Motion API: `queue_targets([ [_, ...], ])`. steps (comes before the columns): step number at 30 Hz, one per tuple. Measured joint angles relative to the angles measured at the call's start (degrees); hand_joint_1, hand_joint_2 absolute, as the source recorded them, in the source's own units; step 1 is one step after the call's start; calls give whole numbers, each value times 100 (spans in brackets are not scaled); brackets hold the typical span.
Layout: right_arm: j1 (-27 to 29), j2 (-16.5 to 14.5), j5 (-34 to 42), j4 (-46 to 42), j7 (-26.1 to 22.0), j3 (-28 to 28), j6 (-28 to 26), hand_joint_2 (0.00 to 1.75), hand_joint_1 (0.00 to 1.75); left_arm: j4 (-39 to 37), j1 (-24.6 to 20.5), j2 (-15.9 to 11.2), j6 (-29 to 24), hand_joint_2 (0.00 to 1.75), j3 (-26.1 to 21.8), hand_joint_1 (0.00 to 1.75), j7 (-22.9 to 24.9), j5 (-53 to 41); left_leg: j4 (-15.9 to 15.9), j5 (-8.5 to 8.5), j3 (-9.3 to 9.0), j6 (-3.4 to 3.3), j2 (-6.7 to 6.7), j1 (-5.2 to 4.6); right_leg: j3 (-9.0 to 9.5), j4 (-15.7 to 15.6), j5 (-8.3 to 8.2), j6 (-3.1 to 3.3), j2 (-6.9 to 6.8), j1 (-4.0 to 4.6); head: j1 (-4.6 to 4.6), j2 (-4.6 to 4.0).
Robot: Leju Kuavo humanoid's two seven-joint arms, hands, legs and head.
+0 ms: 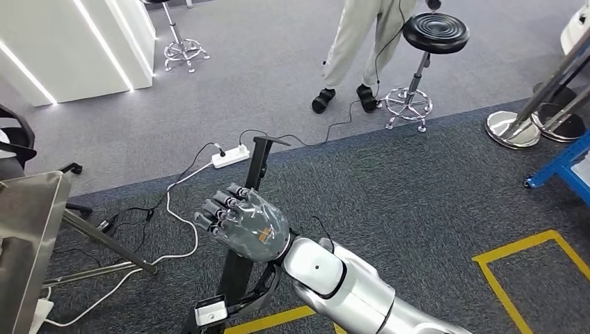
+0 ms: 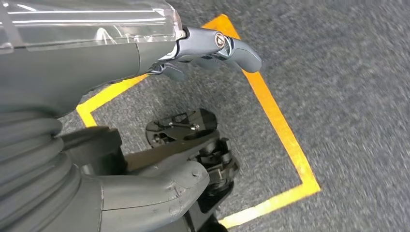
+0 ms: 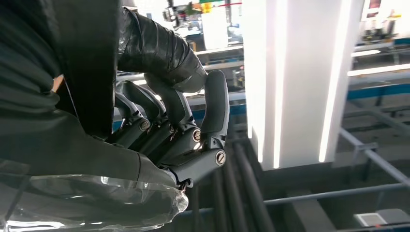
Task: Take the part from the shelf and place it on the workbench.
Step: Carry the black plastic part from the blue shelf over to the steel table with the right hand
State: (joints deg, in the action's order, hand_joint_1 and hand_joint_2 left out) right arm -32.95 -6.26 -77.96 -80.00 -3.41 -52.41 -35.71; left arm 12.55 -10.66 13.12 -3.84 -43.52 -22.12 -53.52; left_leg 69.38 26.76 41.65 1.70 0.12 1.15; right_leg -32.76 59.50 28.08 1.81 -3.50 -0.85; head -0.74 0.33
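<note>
We see our right hand (image 1: 243, 223) raised over dark carpet, fingers curled around a long black part (image 1: 240, 264) that slopes toward the floor. Ahead lie a white power strip (image 1: 230, 156) and loose cables (image 1: 174, 216). A steel table edge (image 1: 31, 229) stands at left. Farther off, a person (image 1: 355, 49) stands beside a black stool (image 1: 424, 62). Blue framing (image 1: 563, 167), perhaps a shelf, stands at right.

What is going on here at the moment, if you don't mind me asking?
The robot is between stations, over carpet. Its right hand is raised in front of it, gripping a long black part that reaches down toward the floor. Its left hand hangs with fingers apart, holding nothing, above yellow floor tape. A person stands by a stool, and a steel table sits at the left.
</note>
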Motion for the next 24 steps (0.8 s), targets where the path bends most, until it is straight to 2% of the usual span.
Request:
queue_targets([
  [2,-6,-6,0,0,0,0,2,175,175,0,-9,-7,-1,175,2,0,-1,4,-720,-292,-362,-58,251,-49,47,4,48,-39,-123,22,1,0],
  [4,-17,-11,0,0,0,-1,2,175,175,0,-31,-9,-1,175,4,0,-3,6,-1045,-340,-511,-145,407,-119,74,-3,83,-93,-231,52,3,0],
  [6,-24,-17,0,-2,0,-2,3,175,175,1,-31,-12,-2,175,4,0,-5,9,-1085,-338,-521,-226,296,-137,111,-34,106,-153,-348,63,7,0],
  [7,-26,-21,0,-5,0,-3,5,175,175,1,-20,-13,-3,175,4,0,-8,10,-1126,-350,-548,-260,224,-125,132,-19,142,-187,-316,55,8,0],
  [9,-34,-28,3,-14,2,-5,7,175,175,1,-17,-15,-4,175,4,0,-12,11,-1209,-383,-613,-335,91,-93,15,302,352,-229,-43,33,11,0],
  [10,-31,-21,5,-14,3,-6,8,175,175,0,-23,-14,-4,175,4,0,-14,11,-1225,-388,-624,-361,25,-88,-148,637,516,-234,143,18,12,0],
  [11,-23,-11,8,-14,4,-7,9,175,175,0,-33,-14,-3,175,4,0,-14,12,-1225,-387,-625,-381,-43,-89,-360,1020,674,-235,260,14,13,0],
  [12,-10,1,10,-10,4,-7,11,175,175,0,-38,-15,-3,175,4,0,-14,12,-1221,-384,-625,-390,-127,-92,-555,1337,757,-240,314,13,13,0],
  [13,3,13,10,-8,4,-8,14,175,175,0,-35,-16,-3,175,4,0,-14,12,-1212,-378,-627,-393,-214,-95,-676,1486,734,-245,335,11,13,0],
  [14,10,19,11,-8,4,-8,15,175,175,0,-30,-17,-3,175,4,0,-14,12,-1195,-370,-628,-388,-303,-95,-694,1417,591,-245,348,7,13,0],
  [15,11,21,11,-9,4,-9,15,175,175,0,-26,-17,-3,175,4,0,-13,12,-1170,-357,-630,-376,-393,-93,-609,1143,358,-241,378,1,12,0],
  [17,7,22,13,-11,4,-9,13,175,175,0,-26,-15,-3,175,4,0,-13,12,-1097,-316,-604,-334,-547,-87,-343,435,-23,-221,587,-23,13,0],
  [18,7,24,15,-13,4,-9,11,175,175,0,-29,-14,-3,175,4,0,-12,13,-1064,-302,-578,-305,-608,-84,-257,209,-106,-212,677,-32,13,0],
  [19,7,25,19,-13,4,-10,10,175,175,0,-26,-14,-4,175,4,0,-11,14,-1046,-296,-550,-272,-661,-78,-225,113,-114,-200,736,-27,13,0],
  [21,6,15,27,-15,4,-11,9,175,175,0,-3,-20,-8,175,4,0,-9,17,-1046,-299,-518,-196,-742,-57,-203,78,-121,-154,660,-14,13,0],
  [22,5,7,30,-15,4,-11,9,175,175,0,14,-25,-11,175,3,0,-9,20,-1018,-280,-504,-162,-687,-56,-176,48,-132,-120,603,-11,13,0],
  [24,-3,-11,37,-20,4,-11,9,175,175,0,23,-34,-16,175,2,0,-9,27,-690,-99,-353,-102,-399,-60,-113,-14,-149,-48,466,-21,5,0],
])
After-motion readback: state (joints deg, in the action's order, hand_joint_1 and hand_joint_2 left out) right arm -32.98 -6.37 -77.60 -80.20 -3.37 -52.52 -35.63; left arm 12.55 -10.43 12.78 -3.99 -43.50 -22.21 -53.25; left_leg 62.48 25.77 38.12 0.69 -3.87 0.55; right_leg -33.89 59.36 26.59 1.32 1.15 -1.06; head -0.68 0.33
